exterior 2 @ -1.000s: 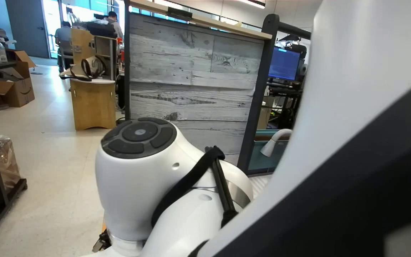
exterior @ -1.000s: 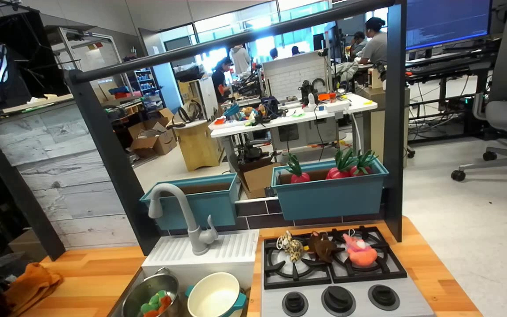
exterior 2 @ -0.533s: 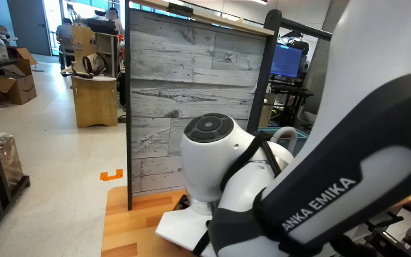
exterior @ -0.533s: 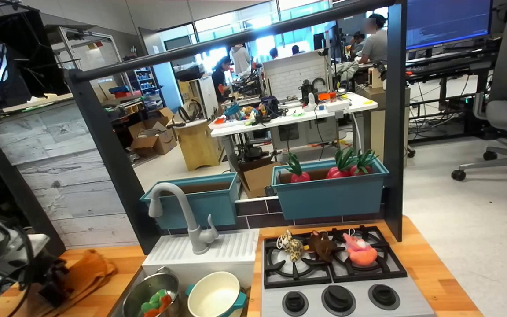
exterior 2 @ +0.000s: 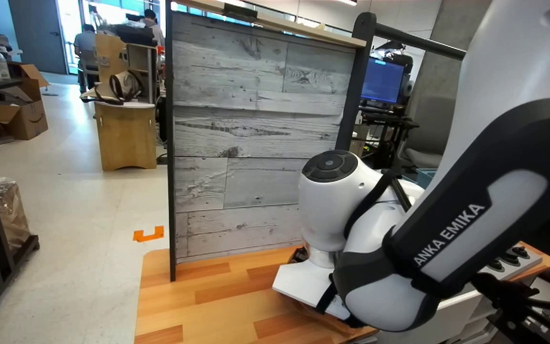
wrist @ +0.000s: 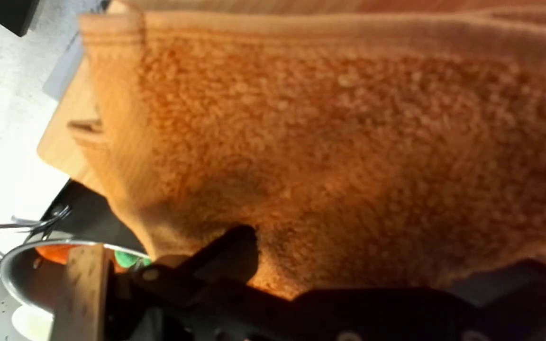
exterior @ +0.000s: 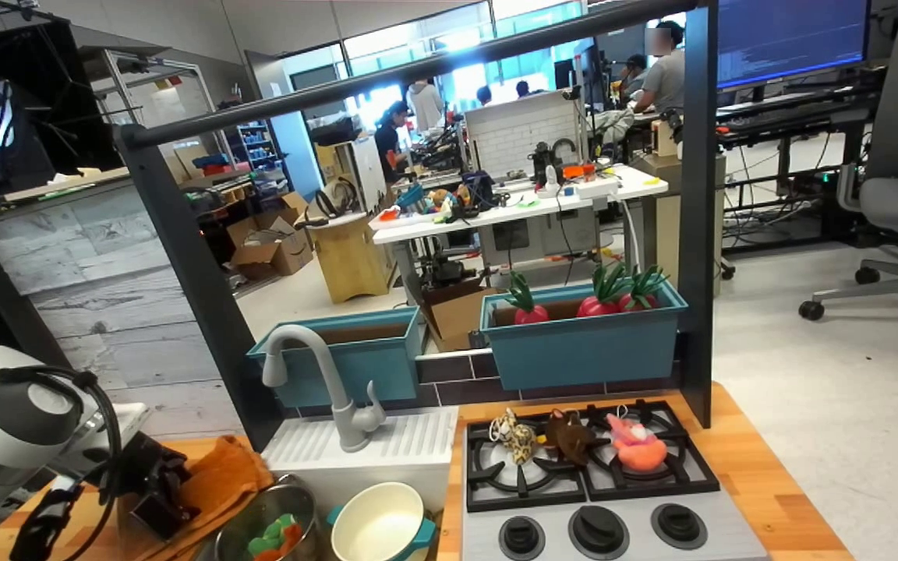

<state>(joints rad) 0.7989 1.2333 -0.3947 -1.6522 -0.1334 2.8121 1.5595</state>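
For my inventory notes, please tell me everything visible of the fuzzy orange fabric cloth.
The orange fabric cloth looks like terry, with a smooth hemmed border stitched at one corner. It appears rumpled over the light-brown wooden countertop, reaching its edge beside the shiny round metal pot; contact with the pot is unclear. Black jaws, standing wide apart, seem to press against it.

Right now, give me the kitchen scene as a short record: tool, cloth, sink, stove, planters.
tool: open, touching the cloth
cloth: orange, rumpled, on the wooden counter, its edge near the metal pot
sink: metal pot with green and orange pieces; cream pot beside it
faucet: gray, behind the pots
stove: spotted toy, brown toy and pink toy in a row on top
planters: two, teal; the one behind the stove holds three red vegetables
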